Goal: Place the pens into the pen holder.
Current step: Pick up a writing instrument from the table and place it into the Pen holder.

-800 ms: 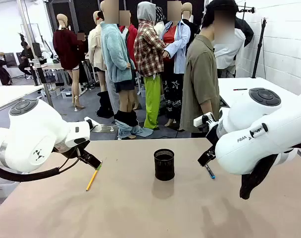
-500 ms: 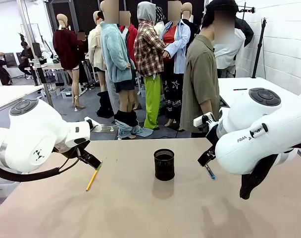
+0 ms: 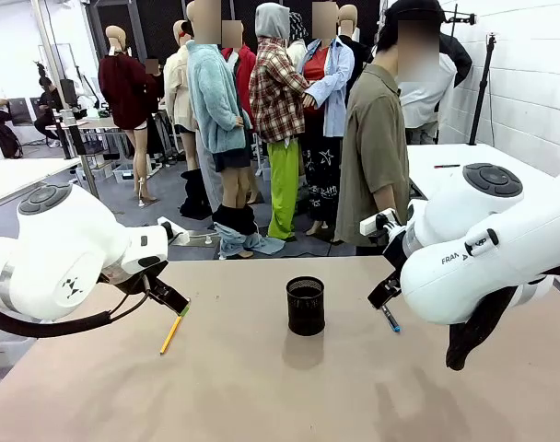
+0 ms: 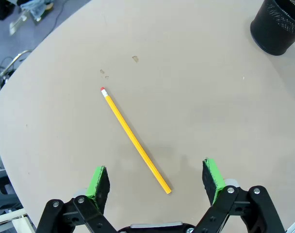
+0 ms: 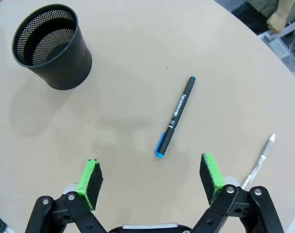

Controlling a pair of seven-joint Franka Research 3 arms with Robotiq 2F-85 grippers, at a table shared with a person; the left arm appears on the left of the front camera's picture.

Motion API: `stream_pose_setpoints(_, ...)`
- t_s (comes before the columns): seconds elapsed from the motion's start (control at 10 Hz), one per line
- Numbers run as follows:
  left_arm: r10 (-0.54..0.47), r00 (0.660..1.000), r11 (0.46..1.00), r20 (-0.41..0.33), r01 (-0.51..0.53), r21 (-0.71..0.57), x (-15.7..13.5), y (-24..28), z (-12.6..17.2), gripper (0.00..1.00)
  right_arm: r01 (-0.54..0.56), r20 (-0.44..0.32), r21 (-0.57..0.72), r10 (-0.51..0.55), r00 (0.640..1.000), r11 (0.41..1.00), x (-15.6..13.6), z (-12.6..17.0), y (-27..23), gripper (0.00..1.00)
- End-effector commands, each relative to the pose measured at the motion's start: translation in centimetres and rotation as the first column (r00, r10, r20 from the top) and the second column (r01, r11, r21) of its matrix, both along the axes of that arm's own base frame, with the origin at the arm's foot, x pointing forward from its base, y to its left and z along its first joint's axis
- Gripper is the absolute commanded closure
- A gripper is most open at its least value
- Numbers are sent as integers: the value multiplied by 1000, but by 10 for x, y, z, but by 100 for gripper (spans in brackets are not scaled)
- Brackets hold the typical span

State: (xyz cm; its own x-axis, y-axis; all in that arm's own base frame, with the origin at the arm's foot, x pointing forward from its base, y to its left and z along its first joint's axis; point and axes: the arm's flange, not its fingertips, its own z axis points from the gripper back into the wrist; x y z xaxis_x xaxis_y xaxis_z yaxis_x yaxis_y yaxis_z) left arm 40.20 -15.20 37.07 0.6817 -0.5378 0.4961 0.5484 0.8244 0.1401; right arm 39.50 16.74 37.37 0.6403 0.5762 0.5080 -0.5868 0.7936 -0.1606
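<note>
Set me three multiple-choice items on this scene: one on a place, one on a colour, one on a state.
1. The pen holder stands: A in the middle of the table; B at its left edge; C on the floor.
2. The dark pen's ends are: A red; B blue; C white.
3. The left gripper is: A shut on something; B open; C shut on nothing.
Key: 1 A, the front view shows it centred; 2 B, both tips are blue; 3 B, its green pads stand apart beside the yellow pencil.
</note>
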Motion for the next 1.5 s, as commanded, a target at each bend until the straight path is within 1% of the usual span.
stream_pose_setpoints(0.0,3,1000,1000,0,-3,-1,0,1,0,0,0,0,0,0,1000,1000,0,0,0,0)
stream_pose_setpoints(0.1,3,1000,1000,0,-3,-1,0,1,0,0,61,25,-55,-60,998,997,5,10,-15,0)
stream_pose_setpoints(0.2,3,1000,1000,0,-3,-1,0,1,0,0,115,45,-70,-112,993,991,10,24,-28,0)
stream_pose_setpoints(0.3,3,1000,1000,0,-3,-1,0,1,0,0,157,33,-77,-155,987,985,17,34,-41,0)
stream_pose_setpoints(0.4,3,1000,1000,0,-3,-1,0,1,0,0,196,-19,-93,-199,980,976,31,39,-52,0)
stream_pose_setpoints(0.5,3,1000,1000,0,-3,-1,0,1,0,0,227,-98,-113,-238,966,967,47,39,-65,0)
stream_pose_setpoints(0.6,3,1000,1000,0,-3,-1,0,1,0,0,247,-185,-135,-269,945,960,62,37,-79,0)
stream_pose_setpoints(0.7,3,1000,1000,0,-3,-1,0,1,0,0,292,-236,-175,-328,915,940,79,32,-95,0)
stream_pose_setpoints(0.8,3,1000,1000,0,-3,-1,0,1,0,0,322,-281,-183,-363,889,929,88,28,-109,0)
stream_pose_setpoints(0.9,3,1000,1000,0,-3,-1,0,1,0,0,350,-309,-201,-399,864,915,95,23,-120,0)
stream_pose_setpoints(1.0,3,1000,1000,0,-3,-1,0,1,0,0,387,-355,-205,-436,827,899,105,11,-134,0)
stream_pose_setpoints(1.1,3,1000,1000,0,-3,-1,0,1,0,0,390,-397,-190,-433,809,901,114,0,-145,0)
stream_pose_setpoints(1.3,3,1000,1000,0,-3,-1,0,1,0,0,392,-435,-198,-439,787,898,130,-21,-148,0)
stream_pose_setpoints(1.4,3,1000,1000,0,-3,-1,0,1,0,0,411,-440,-199,-455,774,890,136,-30,-149,0)
